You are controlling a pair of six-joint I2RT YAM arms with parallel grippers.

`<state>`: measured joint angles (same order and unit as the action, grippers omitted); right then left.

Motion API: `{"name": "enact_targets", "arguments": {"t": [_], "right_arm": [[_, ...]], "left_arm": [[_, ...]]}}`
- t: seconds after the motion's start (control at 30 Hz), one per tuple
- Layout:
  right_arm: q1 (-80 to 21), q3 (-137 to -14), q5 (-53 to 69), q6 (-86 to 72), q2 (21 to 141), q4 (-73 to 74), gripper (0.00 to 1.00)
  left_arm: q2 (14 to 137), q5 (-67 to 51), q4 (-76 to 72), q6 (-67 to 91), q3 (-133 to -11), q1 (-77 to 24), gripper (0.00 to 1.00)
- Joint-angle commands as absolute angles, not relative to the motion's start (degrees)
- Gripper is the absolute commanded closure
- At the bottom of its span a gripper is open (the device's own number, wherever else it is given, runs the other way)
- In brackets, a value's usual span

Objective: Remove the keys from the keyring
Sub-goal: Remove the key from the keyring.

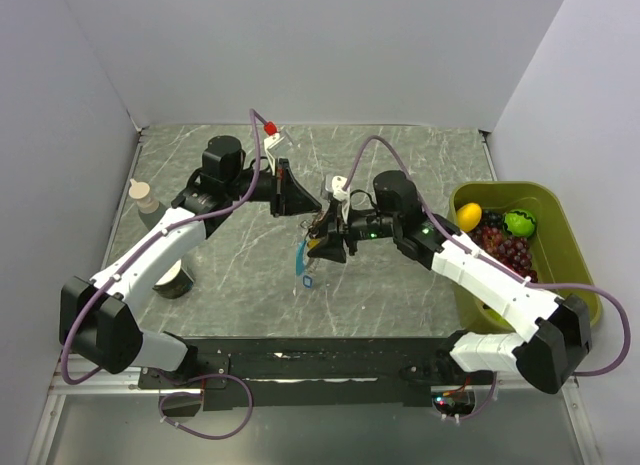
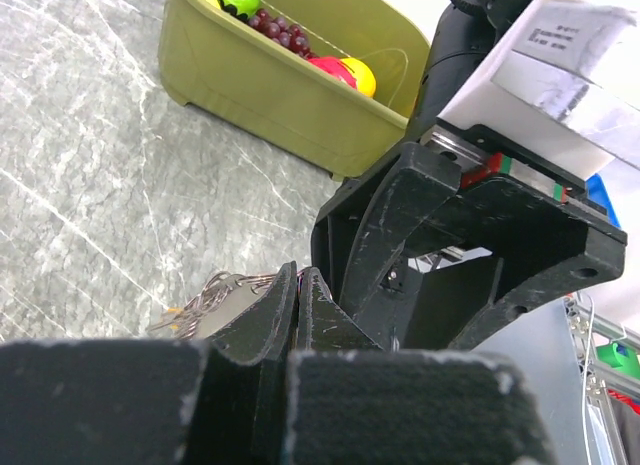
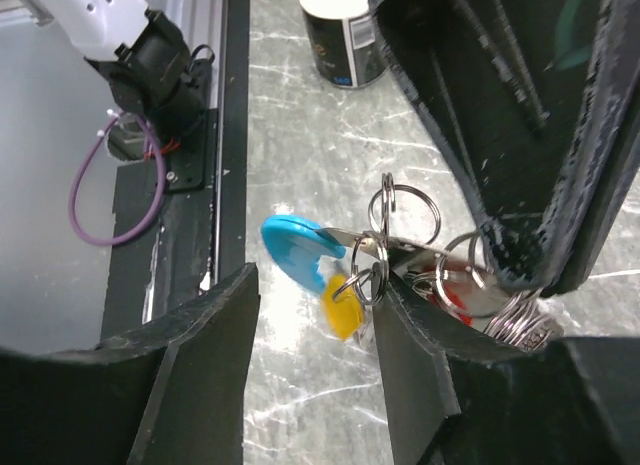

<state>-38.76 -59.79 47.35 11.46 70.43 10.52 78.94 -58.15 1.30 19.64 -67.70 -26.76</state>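
Observation:
The keyring (image 3: 405,213) is a bunch of silvery rings hanging above the table between the two grippers. On it hang a blue-headed key (image 3: 293,247), a small orange-yellow piece (image 3: 341,313) and a red piece (image 3: 456,295) partly hidden by rings. In the top view a light-blue strip (image 1: 301,255) and a small blue piece (image 1: 307,282) dangle below. My left gripper (image 1: 312,217) is shut on the keyring (image 2: 212,295) and holds it up. My right gripper (image 3: 318,285) is open, its jaws astride the blue and orange keys, the right finger (image 3: 425,345) against the rings.
An olive bin (image 1: 505,186) of toy fruit stands at the right; its wall shows in the left wrist view (image 2: 270,85). A black-and-white can (image 1: 176,279) and a beige bottle (image 1: 146,197) stand at the left. The black base rail (image 1: 300,365) runs along the near edge.

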Motion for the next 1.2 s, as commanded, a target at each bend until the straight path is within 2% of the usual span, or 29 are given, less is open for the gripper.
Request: {"name": "enact_targets", "arguments": {"t": [0.0, 0.27, 0.43, 0.5, 0.6, 0.7, 0.83, 0.87, 0.93, 0.97, 1.03, 1.17], "right_arm": [[-39.3, -62.8, 44.8, 10.3, 71.3, 9.6, 0.47], [-39.3, -61.3, 45.0, 10.7, 71.6, 8.3, 0.57], [-39.2, -62.0, 45.0, 10.6, 72.7, 8.4, 0.73], [-39.3, -61.7, 45.0, 10.9, 72.8, 8.4, 0.71], [-39.3, -60.6, 45.2, 11.4, 72.4, 7.8, 0.62], [-39.3, -60.0, 45.0, 11.5, 71.7, 7.4, 0.63], [-39.3, -59.5, 45.7, 11.6, 71.5, 7.3, 0.77], [-39.3, -59.3, 45.8, 11.6, 71.4, 7.0, 0.83], [-39.3, -58.9, 45.8, 11.9, 71.2, 6.8, 0.86], [-39.2, -58.7, 45.7, 12.0, 71.0, 6.7, 0.93], [-39.3, -58.4, 45.7, 12.0, 70.7, 6.3, 1.0], [-39.3, -58.5, 45.6, 12.4, 69.7, 7.1, 1.0]], "left_arm": [[77.2, -59.1, -2.1, 21.6, -68.1, -26.7, 0.99], [77.3, -59.6, -2.3, 22.0, -68.4, -26.7, 0.99], [77.3, -59.7, -2.5, 22.1, -68.4, -26.7, 0.99], [77.3, -59.7, -2.3, 22.1, -68.5, -26.6, 0.99], [77.1, -59.9, -2.5, 22.5, -68.6, -26.4, 0.99], [76.8, -60.1, -3.1, 22.9, -68.2, -26.2, 0.99], [76.6, -60.3, -3.5, 23.4, -67.9, -25.8, 0.99], [76.6, -60.3, -3.6, 23.5, -67.9, -25.8, 0.99], [76.6, -60.4, -3.7, 23.5, -67.9, -25.6, 0.99], [76.5, -60.4, -3.8, 23.6, -67.9, -25.5, 0.99], [76.5, -60.5, -4.0, 23.8, -67.9, -25.2, 0.99], [76.4, -60.3, -4.3, 23.8, -67.3, -25.0, 0.99]]}}
